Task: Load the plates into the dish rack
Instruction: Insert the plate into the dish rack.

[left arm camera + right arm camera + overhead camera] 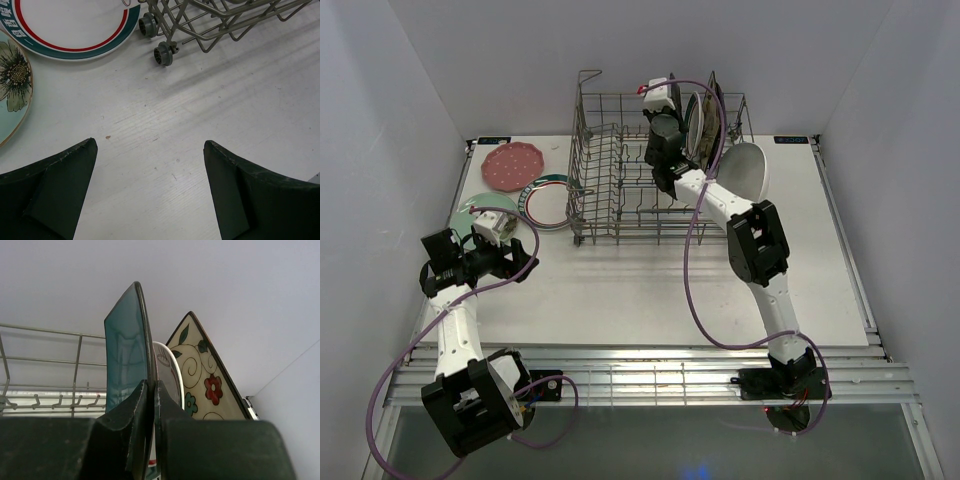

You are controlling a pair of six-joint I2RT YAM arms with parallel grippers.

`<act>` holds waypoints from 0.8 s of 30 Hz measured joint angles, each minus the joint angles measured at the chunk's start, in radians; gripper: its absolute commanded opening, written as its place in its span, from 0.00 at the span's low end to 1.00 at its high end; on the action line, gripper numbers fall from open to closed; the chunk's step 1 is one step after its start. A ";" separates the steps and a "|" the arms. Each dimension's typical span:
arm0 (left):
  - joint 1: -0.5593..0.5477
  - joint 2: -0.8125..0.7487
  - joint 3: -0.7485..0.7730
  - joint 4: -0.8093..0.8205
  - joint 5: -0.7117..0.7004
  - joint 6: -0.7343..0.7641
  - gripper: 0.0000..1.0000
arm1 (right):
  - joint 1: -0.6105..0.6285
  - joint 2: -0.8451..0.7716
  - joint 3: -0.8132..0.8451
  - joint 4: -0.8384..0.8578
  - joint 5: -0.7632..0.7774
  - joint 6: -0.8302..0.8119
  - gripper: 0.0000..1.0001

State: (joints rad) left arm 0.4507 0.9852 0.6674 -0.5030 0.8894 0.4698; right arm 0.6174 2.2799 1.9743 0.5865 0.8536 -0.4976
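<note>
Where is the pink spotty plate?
In the top view, the pink dotted plate lies flat on the table at the far left, left of the dish rack and just behind the teal-and-red-rimmed plate.

1. A white table (pixel 650 290) carries everything.
2. A grey wire dish rack (pixel 610 190) stands on its small wheels (pixel 162 53) at the far middle.
3. Left of the rack lie three plates:
   - a pink dotted plate (pixel 512 166), farthest back
   - a teal-and-red-rimmed white plate (pixel 548 205), just beside the rack
   - a mint green floral plate (pixel 12 80), nearest
4. A white oval plate (pixel 748 170) sits just beside the rack's right side.
</note>
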 measured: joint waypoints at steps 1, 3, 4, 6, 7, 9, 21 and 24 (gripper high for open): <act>0.000 0.000 0.000 0.001 0.000 0.000 0.98 | -0.002 0.005 0.007 0.002 0.000 -0.004 0.08; 0.000 0.000 -0.001 0.003 0.000 0.000 0.98 | -0.008 0.014 0.013 0.016 0.000 -0.009 0.08; 0.000 0.000 -0.001 0.003 0.000 0.000 0.98 | -0.011 0.017 0.014 0.023 0.000 -0.010 0.08; 0.000 0.000 -0.001 0.003 0.000 0.000 0.98 | -0.018 0.022 0.016 0.030 0.000 -0.010 0.08; 0.000 0.000 -0.001 0.003 0.000 0.000 0.98 | -0.021 0.025 0.020 0.034 -0.002 -0.009 0.08; 0.000 0.000 -0.001 0.003 0.000 0.000 0.98 | -0.024 0.033 0.029 0.043 -0.002 -0.008 0.08; 0.000 -0.008 -0.003 0.003 0.000 0.000 0.98 | -0.028 0.080 0.046 0.093 -0.007 -0.008 0.08; 0.000 -0.013 -0.005 0.003 0.000 0.000 0.98 | -0.028 0.102 0.047 0.096 -0.015 -0.006 0.08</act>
State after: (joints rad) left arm 0.4507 0.9726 0.6621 -0.4999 0.8894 0.4698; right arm 0.5892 2.3817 2.0209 0.6823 0.8387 -0.5037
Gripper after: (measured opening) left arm 0.978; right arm 0.108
